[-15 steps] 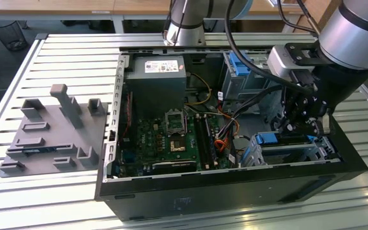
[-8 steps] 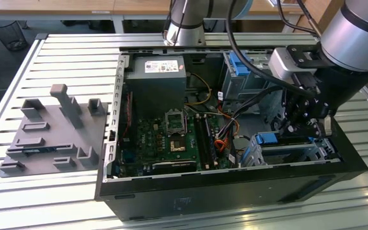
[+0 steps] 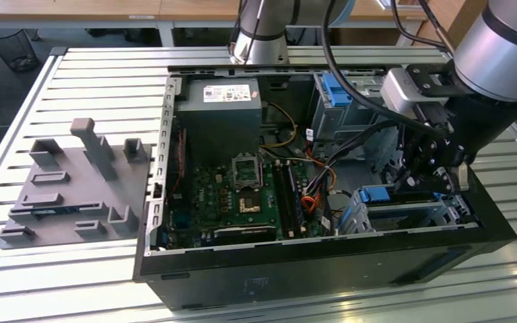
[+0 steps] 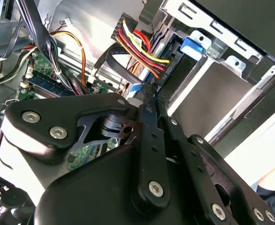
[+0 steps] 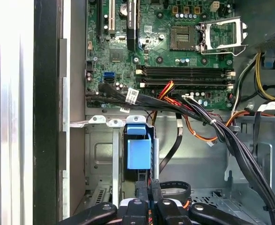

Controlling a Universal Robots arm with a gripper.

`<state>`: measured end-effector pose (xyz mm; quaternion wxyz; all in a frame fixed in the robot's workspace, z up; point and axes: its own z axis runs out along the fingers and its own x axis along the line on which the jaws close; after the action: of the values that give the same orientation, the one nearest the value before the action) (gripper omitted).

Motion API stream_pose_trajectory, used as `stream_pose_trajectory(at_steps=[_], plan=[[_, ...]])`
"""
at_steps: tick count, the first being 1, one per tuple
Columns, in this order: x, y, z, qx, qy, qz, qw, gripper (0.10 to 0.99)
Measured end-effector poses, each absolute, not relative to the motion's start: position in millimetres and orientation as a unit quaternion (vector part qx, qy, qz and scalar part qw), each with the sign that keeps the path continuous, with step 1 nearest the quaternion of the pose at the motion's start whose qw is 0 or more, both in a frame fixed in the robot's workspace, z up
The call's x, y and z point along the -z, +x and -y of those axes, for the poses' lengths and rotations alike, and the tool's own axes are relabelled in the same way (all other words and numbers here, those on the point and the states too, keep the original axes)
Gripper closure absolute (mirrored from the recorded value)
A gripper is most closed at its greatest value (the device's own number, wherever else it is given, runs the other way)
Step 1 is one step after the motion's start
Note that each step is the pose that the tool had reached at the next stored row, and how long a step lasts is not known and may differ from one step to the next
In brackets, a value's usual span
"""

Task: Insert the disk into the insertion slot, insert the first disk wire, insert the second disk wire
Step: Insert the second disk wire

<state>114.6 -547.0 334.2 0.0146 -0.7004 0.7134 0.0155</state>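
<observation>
My pincer (image 4: pixel 150 96) pinched tight on power plug (image 4: pixel 144 63) by disk (image 5: pixel 138 152); stiff plug, springy wires, I'd grip the housing.

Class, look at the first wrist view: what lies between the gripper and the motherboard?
In the first wrist view, the blue carrier of the disk stands in the insertion slot above the gripper; beyond it, a bundle of cables crosses before the motherboard.

— What kind of room are you working in?
— A robotics lab or test workshop: your arm (image 3: pixel 501 60) stands over a slatted metal bench (image 3: pixel 88 81) with an opened computer case (image 3: pixel 330 256), a grey fixture block (image 3: pixel 79 188), wooden desks (image 3: pixel 106 10) and a wire bin (image 3: pixel 11 47) behind.
</observation>
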Motion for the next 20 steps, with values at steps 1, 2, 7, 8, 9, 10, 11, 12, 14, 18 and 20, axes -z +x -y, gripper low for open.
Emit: stream_pose_trajectory(at_steps=[1,2,7,8,9,10,11,12,14,18,20], plan=[[-334.0,114.8,547.0,-0.015,-0.700,-0.713,0.015,0.937],[-333.8,115.0,547.0,-0.015,-0.700,-0.713,0.015,0.937],[-332.8,115.4,547.0,-0.016,-0.700,-0.713,0.015,0.937],[-332.6,115.5,547.0,-0.016,-0.700,-0.713,0.015,0.937],[-332.5,115.5,547.0,-0.015,-0.700,-0.713,0.015,0.937],[-332.3,115.5,547.0,-0.016,-0.700,-0.713,0.015,0.937],[-332.1,115.5,547.0,-0.016,-0.700,-0.713,0.015,0.937],[-331.9,115.5,547.0,-0.016,-0.700,-0.713,0.015,0.937],[-331.4,115.5,547.0,-0.016,-0.700,-0.713,0.015,0.937],[-329.7,115.5,547.0,-0.016,-0.700,-0.713,0.015,0.937],[-328.7,115.5,547.0,-0.016,-0.700,-0.713,0.015,0.937]])
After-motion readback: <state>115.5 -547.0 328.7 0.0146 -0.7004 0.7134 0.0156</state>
